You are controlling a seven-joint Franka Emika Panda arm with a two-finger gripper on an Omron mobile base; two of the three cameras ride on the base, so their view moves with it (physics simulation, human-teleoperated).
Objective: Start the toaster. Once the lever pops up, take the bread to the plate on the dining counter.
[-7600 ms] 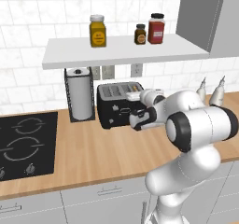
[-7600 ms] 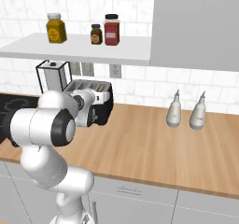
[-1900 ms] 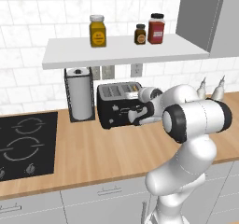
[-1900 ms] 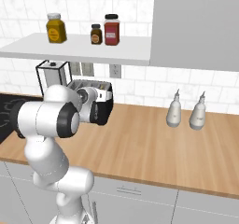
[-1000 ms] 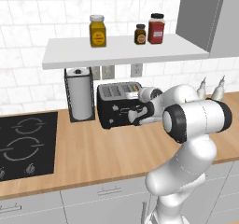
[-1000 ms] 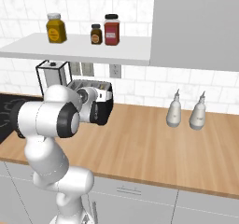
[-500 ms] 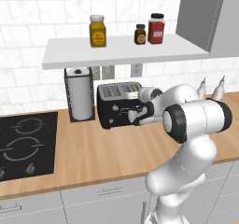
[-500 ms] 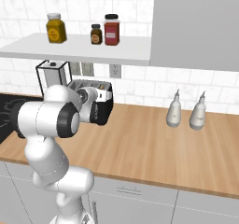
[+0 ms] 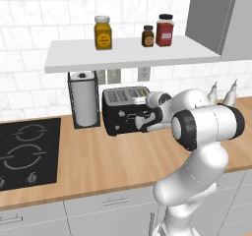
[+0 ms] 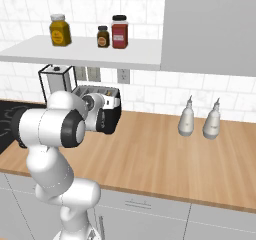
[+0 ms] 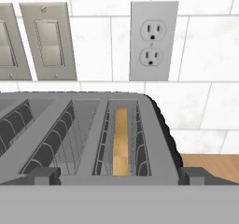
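One black toaster (image 9: 125, 110) stands on the wooden table (image 9: 98, 161) against the tiled wall, just right of one paper-towel holder (image 9: 84, 104) with a white roll in it. The hand view looks down over the toaster's top, where three long slots are at least partly visible; the rightmost one holds one slice of bread (image 11: 120, 141), seen edge-on as a tan strip sunk down between the wire guides. The two slots left of it look bare.

The end effector (image 9: 146, 120) sits at the right front corner of the toaster, its fingers (image 11: 44, 175) spread wide, one tip on each side of the bread's slot, and gripping nothing. In the right base view the end effector (image 10: 98, 115) is in view beyond the arm's elbow.

On the wall behind the toaster there is one double socket (image 11: 153, 41) and two blank switch plates (image 11: 48, 41) to its left. One white shelf (image 9: 130, 53) above carries three jars: a yellow jar (image 9: 102, 32), a small dark jar (image 9: 147, 36) and a red jar (image 9: 165, 30). Two pale bottles (image 10: 199, 117) with pointed tops stand side by side further right on the table. One black hob (image 9: 27, 151) with two visible rings lies at the left
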